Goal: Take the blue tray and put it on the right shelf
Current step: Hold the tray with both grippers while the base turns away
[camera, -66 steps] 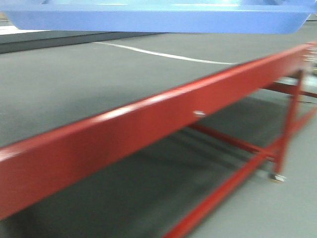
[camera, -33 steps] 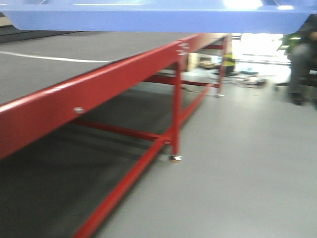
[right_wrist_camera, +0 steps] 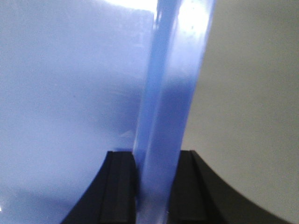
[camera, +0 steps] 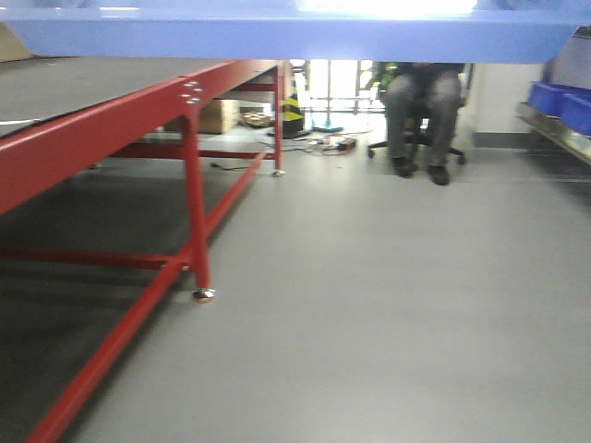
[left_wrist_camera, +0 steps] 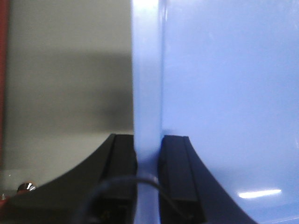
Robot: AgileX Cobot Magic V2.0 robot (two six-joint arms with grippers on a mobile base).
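Grey floor (camera: 388, 323) lies below blue tray (camera: 295, 39), long axis crosswise, left gripper (left_wrist_camera: 148, 145) and right gripper (right_wrist_camera: 152, 157) clamping rims

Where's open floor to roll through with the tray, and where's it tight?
Open: bare grey floor between the red table, left, and the right shelf with blue bins. Crowded: far end, where a seated person, cables and a box sit past the table's far leg. The tray blocks the view above.
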